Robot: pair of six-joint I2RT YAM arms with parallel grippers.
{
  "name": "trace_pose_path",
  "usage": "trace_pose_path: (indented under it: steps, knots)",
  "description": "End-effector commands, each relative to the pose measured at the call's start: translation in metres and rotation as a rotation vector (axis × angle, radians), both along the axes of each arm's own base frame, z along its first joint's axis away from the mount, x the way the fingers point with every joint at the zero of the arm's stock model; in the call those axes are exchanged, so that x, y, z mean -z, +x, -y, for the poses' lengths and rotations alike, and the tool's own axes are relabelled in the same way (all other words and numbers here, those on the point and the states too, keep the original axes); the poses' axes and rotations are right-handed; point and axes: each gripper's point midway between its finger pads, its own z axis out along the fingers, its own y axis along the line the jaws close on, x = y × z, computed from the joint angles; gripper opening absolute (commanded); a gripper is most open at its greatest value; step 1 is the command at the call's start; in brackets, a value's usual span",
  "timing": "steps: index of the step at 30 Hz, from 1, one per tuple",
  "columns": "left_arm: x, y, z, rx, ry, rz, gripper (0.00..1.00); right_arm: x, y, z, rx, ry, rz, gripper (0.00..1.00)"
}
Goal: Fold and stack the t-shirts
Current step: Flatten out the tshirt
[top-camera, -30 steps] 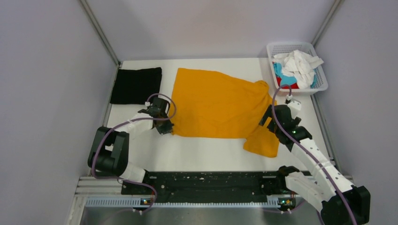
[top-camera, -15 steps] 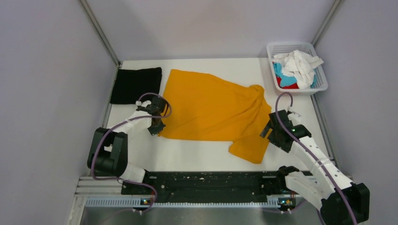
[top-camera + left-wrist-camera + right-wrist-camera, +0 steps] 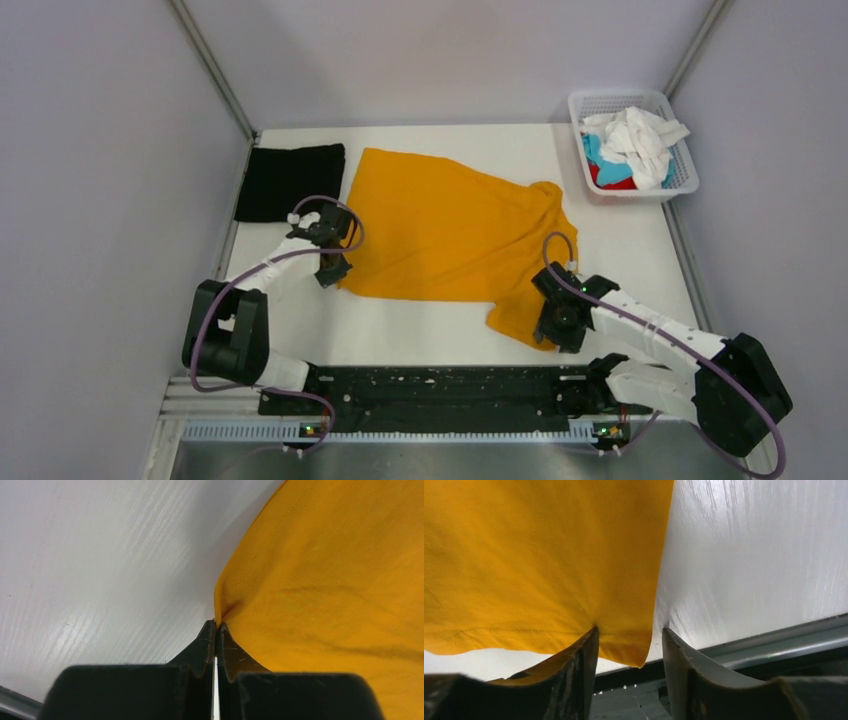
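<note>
The left pincer (image 3: 335, 268) is clenched on the near-left corner of the mustard-orange t-shirt (image 3: 450, 225). In its wrist view the fingertips (image 3: 206, 642) meet with the hem puckered just beyond them, cloth spreading off to this pincer's right and bare white surface (image 3: 420, 330) open to its left. The right pincer (image 3: 548, 325) is closing, its fingers (image 3: 574, 670) parted with the shirt's near-right corner lying between them (whether a pad touches the cloth cannot be told). To this pincer's right, past the cloth's straight edge, free surface runs to the metal rail (image 3: 774, 635). Beyond the left pincer a folded black t-shirt (image 3: 290, 180) lies just beside the orange one's far-left edge. Far beyond the right pincer, well apart from it, the basket (image 3: 600, 100) holds crumpled shirts (image 3: 635, 140).
</note>
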Motion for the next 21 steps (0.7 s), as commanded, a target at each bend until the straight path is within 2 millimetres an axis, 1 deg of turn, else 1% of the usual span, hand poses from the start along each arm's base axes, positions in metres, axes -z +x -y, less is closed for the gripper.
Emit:
trace_pose_path:
  steps: [1, 3, 5, 6, 9, 11, 12, 14, 16, 19, 21]
  knots:
    - [-0.010, 0.004, 0.001, 0.003, -0.013, 0.038, 0.00, 0.006, 0.000, -0.009, 0.015, 0.024, 0.004, 0.44]
    - [-0.009, 0.002, 0.001, 0.004, -0.015, 0.034, 0.00, 0.011, -0.001, -0.009, 0.012, 0.025, -0.001, 0.41]
    - [-0.008, 0.000, 0.002, 0.004, -0.020, 0.031, 0.00, 0.015, 0.001, -0.010, 0.010, 0.034, 0.009, 0.37]
    - [-0.008, 0.000, 0.002, 0.004, -0.023, 0.028, 0.00, 0.017, 0.002, -0.013, 0.010, 0.044, 0.012, 0.32]
    - [-0.010, -0.001, 0.002, 0.004, -0.028, 0.031, 0.00, 0.020, 0.005, -0.015, 0.002, 0.050, 0.015, 0.13]
    - [-0.014, -0.001, 0.003, 0.007, -0.031, 0.044, 0.00, 0.015, 0.013, -0.014, 0.004, 0.036, 0.058, 0.00]
    - [-0.017, 0.000, 0.003, 0.009, -0.032, 0.056, 0.00, 0.009, 0.021, -0.014, 0.005, 0.034, 0.097, 0.00]
    - [-0.028, 0.004, 0.005, 0.021, -0.044, 0.088, 0.00, -0.011, 0.044, -0.015, 0.011, 0.026, 0.205, 0.00]
    - [-0.045, 0.011, 0.008, 0.032, -0.062, 0.135, 0.00, -0.041, 0.072, -0.016, 0.016, 0.021, 0.338, 0.00]
    - [-0.083, 0.026, 0.012, 0.041, -0.082, 0.237, 0.00, -0.099, 0.112, -0.012, 0.013, -0.011, 0.549, 0.00]
    - [-0.115, 0.037, 0.013, 0.041, -0.091, 0.308, 0.00, -0.143, 0.136, -0.004, 0.036, -0.039, 0.685, 0.00]
